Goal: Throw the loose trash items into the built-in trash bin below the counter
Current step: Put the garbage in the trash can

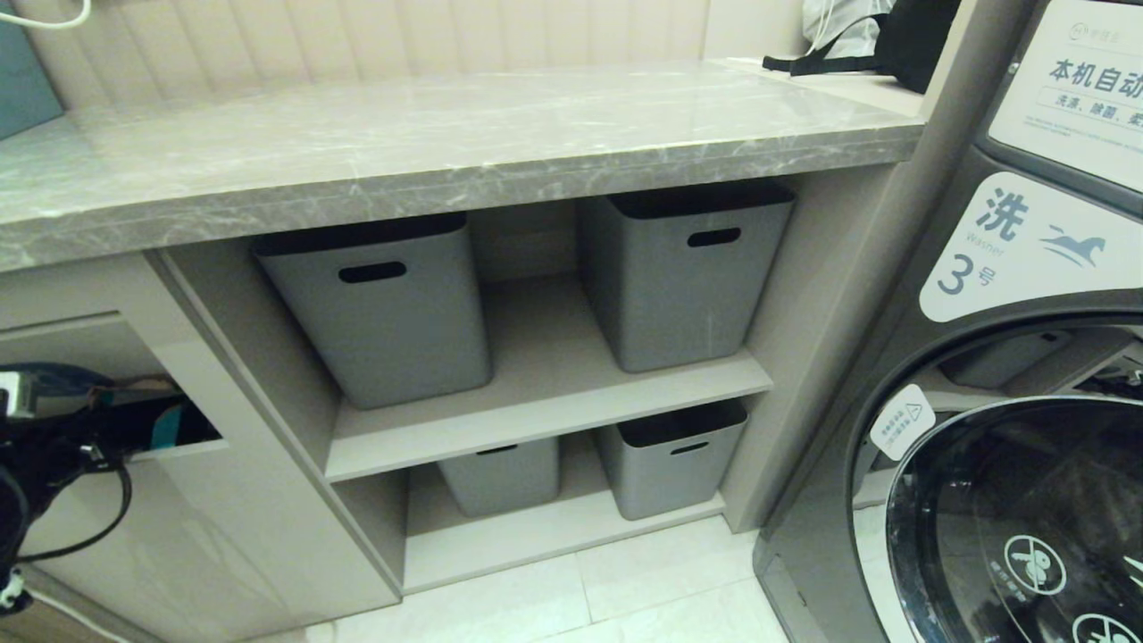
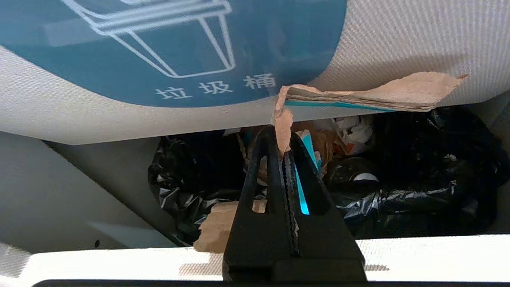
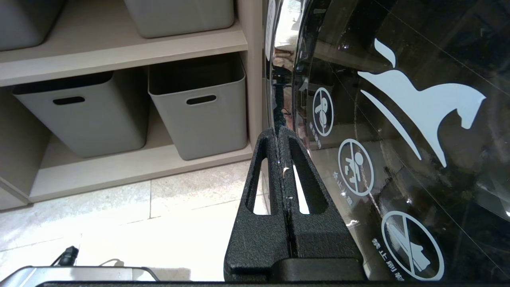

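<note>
**Scrap held at the bin mouth, not yet dropped**

At far left, the left gripper (image 2: 283, 137) is clamped on a torn cardboard scrap (image 2: 370, 95), pushing the bin's flap (image 2: 398, 36) inward so the opening stays clear. The scrap stands just above the fingertips, touching the flap; directly beyond lies the black liner (image 2: 398, 191) with trash, so releasing should drop it in. The counter (image 1: 446, 134) is overhead. The right gripper (image 3: 281, 135), closed and empty, is parked near the washer door (image 3: 398, 119).

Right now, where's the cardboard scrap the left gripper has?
In the left wrist view the cardboard scrap is pinched in the left gripper, at the bin flap, above the black trash bag.
</note>
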Controlling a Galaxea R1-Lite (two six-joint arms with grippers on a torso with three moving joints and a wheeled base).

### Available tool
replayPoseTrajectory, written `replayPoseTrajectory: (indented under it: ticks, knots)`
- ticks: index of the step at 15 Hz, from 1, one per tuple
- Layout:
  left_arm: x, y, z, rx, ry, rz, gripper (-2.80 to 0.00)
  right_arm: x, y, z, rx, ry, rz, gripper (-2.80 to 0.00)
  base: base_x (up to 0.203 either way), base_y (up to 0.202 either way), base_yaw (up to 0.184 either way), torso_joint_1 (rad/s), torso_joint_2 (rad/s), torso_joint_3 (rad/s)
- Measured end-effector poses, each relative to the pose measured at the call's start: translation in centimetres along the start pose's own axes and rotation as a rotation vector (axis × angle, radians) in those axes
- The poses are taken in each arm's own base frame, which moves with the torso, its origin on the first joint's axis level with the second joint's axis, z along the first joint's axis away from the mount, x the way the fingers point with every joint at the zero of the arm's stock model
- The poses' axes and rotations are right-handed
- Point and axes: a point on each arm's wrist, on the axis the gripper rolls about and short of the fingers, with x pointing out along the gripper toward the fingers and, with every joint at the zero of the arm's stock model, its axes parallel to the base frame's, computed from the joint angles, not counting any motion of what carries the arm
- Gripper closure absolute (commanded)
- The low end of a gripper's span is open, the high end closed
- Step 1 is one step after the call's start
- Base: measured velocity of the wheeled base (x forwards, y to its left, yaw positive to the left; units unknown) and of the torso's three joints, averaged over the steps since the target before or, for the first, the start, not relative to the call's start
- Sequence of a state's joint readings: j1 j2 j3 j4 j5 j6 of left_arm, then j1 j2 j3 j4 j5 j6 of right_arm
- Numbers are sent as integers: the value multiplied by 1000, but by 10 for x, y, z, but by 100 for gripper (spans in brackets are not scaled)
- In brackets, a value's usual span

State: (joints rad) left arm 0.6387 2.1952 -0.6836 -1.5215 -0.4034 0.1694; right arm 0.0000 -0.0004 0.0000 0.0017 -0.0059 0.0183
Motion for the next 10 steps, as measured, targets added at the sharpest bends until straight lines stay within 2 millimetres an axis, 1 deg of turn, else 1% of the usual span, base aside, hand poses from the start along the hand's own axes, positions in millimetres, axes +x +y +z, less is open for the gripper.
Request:
replayPoseTrajectory:
  ticks: [4, 10]
  knots:
    - [3, 0, -4, -5, 4, -1, 0, 0, 0, 0, 0, 0, 0, 0, 0, 0, 0, 0, 0, 0]
    - [12, 2, -8, 0, -8, -4, 0, 0, 0, 0, 0, 0, 0, 0, 0, 0, 0, 0, 0, 0]
